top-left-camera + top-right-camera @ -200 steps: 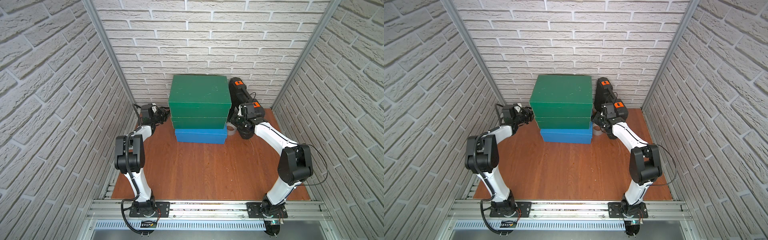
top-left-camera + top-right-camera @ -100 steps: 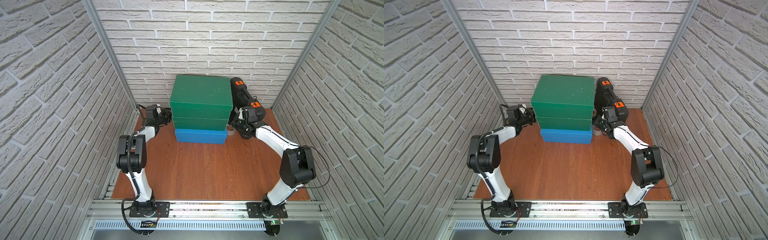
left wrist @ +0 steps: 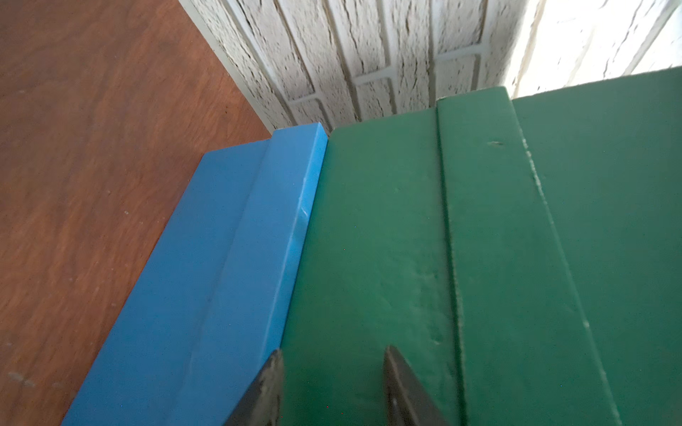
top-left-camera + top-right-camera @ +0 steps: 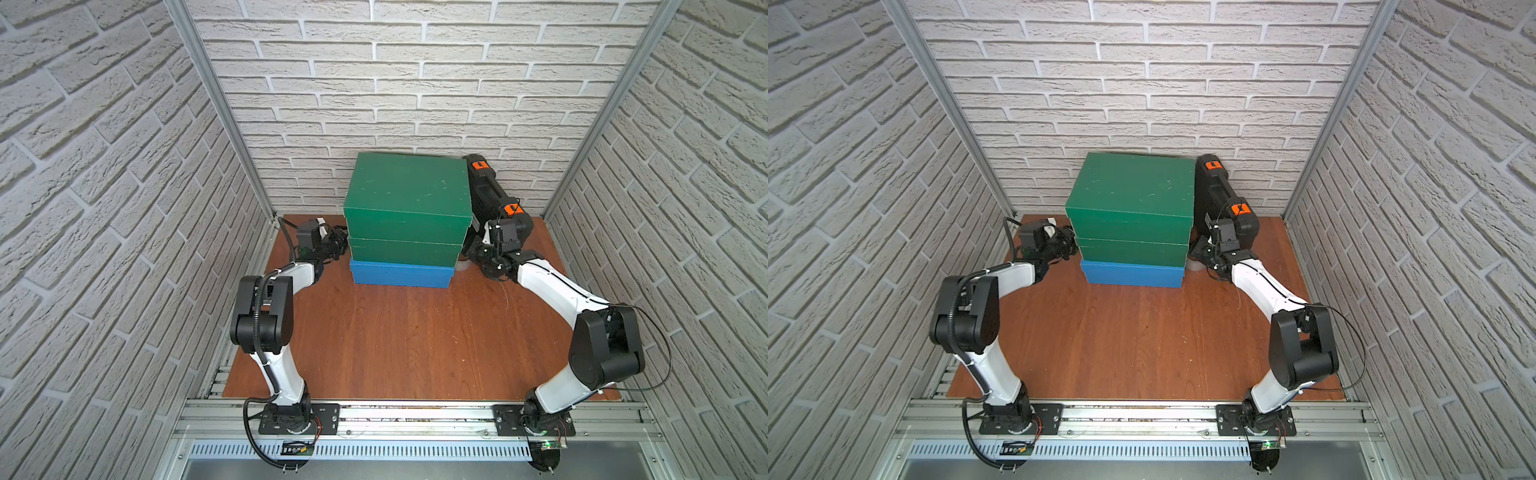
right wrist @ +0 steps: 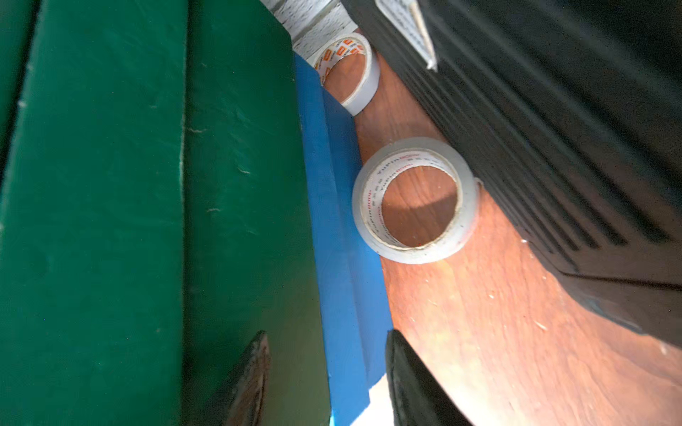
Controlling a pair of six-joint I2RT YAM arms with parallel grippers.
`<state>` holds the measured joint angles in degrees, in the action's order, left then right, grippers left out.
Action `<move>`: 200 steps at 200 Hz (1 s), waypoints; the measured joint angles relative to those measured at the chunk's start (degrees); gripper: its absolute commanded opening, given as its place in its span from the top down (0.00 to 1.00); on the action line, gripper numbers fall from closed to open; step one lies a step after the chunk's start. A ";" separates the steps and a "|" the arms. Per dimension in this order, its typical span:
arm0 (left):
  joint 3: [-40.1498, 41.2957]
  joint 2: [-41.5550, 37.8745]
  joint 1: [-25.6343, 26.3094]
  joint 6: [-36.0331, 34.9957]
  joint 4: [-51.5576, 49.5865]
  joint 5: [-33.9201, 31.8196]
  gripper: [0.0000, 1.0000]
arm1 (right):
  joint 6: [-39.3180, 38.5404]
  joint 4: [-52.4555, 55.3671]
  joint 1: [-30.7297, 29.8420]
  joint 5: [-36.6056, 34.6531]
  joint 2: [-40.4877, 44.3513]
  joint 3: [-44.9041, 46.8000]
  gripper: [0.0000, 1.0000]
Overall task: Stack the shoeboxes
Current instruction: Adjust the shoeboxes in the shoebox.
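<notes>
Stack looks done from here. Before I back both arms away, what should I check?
1. Three shoeboxes in one stack: ok; blue shoebox at bottom, lower green shoebox on it, upper green shoebox on top.
2. Edges flush: cannot tell; a blue strip shows beside the green in the left wrist view.
3. Nothing in left gripper: ok; about half open, beside the lower green shoebox.
4. Nothing in right gripper: ok; half open.
5. Room around right gripper: not ok; near tape roll, far tape roll and black case crowd it.
</notes>
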<state>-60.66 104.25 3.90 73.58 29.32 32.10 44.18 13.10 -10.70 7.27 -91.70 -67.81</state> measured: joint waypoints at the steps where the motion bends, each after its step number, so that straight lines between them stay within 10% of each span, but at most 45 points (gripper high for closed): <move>1: 0.09 -0.07 0.00 -0.02 0.00 -0.04 0.55 | 0.00 0.00 0.00 -0.02 0.00 0.00 0.47; 200: 5.18 -5.86 -1.29 -2.89 -3.91 -3.08 0.40 | 0.09 -0.20 -1.84 -2.23 0.68 0.90 0.46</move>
<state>-55.48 98.39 2.61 70.70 25.41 29.02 44.27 12.91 -12.53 5.04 -91.02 -66.92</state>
